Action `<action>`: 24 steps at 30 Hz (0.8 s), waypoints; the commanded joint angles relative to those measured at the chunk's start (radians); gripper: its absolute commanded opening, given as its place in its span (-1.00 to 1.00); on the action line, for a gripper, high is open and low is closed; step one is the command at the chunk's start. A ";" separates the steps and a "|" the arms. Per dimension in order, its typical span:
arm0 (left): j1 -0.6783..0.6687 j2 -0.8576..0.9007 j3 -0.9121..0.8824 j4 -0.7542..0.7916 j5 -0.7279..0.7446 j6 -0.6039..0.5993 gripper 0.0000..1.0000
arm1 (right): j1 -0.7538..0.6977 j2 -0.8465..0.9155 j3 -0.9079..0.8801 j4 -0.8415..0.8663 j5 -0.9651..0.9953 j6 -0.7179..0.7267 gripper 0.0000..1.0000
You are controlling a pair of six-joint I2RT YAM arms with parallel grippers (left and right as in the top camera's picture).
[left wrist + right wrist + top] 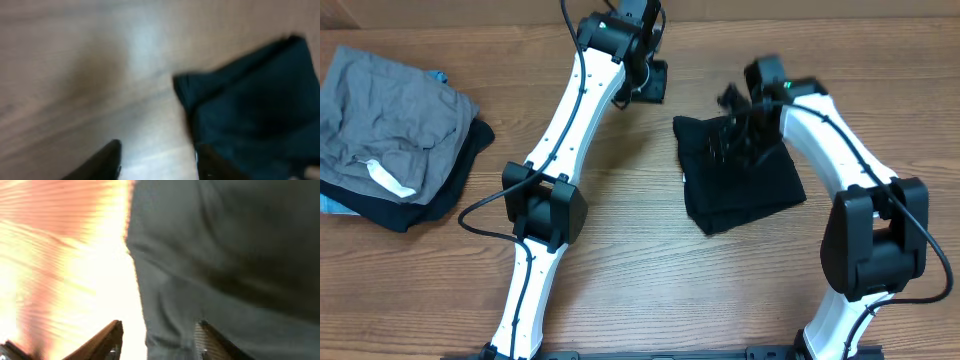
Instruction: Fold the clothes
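The black T-shirt (740, 175) lies folded into a small square on the wood table, right of centre. My right gripper (735, 125) hangs over its upper edge; in the right wrist view the gripper (157, 342) is open, with the shirt's edge (225, 255) between and beyond the fingers. My left gripper (655, 80) is at the top centre, left of the shirt. In the blurred left wrist view the gripper (157, 162) is open and empty over bare wood, with the shirt's corner (250, 105) at its right.
A grey garment with a white label (390, 125) lies on a dark garment (455, 185) at the table's left edge. Both white arms reach up from the front edge.
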 commanded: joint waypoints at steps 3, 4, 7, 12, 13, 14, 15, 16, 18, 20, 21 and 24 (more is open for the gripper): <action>-0.001 0.014 -0.126 -0.013 0.224 0.048 0.67 | -0.048 -0.028 0.111 -0.005 0.106 0.002 0.26; -0.001 0.014 -0.185 0.010 0.272 0.056 0.75 | -0.061 -0.027 0.103 -0.006 0.148 0.002 0.25; -0.006 0.014 -0.310 0.068 0.359 0.063 0.75 | -0.086 -0.027 0.074 0.007 0.200 0.001 0.08; -0.026 0.014 -0.458 0.185 0.437 0.052 0.75 | -0.106 -0.025 -0.013 0.124 0.206 0.002 -0.42; -0.030 0.014 -0.477 0.211 0.433 0.046 0.75 | -0.106 -0.024 -0.042 0.158 0.206 0.002 -0.55; -0.034 0.014 -0.491 0.233 0.433 0.035 0.77 | -0.106 -0.023 -0.073 0.190 0.205 0.002 -0.61; -0.037 0.014 -0.501 0.253 0.433 0.024 0.78 | -0.106 -0.023 -0.106 0.221 0.206 0.002 -0.63; -0.040 0.014 -0.506 0.265 0.433 0.016 0.79 | -0.106 -0.023 -0.142 0.257 0.206 0.002 -0.63; -0.049 0.015 -0.510 0.292 0.433 0.013 0.82 | -0.106 -0.021 -0.217 0.338 0.206 0.002 -0.63; -0.059 0.015 -0.511 0.314 0.433 0.010 0.82 | -0.106 -0.016 -0.272 0.402 0.205 0.002 -0.63; -0.063 0.015 -0.511 0.323 0.433 0.008 0.82 | -0.106 -0.012 -0.304 0.438 0.205 0.002 -0.63; -0.084 0.015 -0.511 0.345 0.433 -0.018 0.83 | -0.106 -0.005 -0.384 0.528 0.204 0.003 -0.63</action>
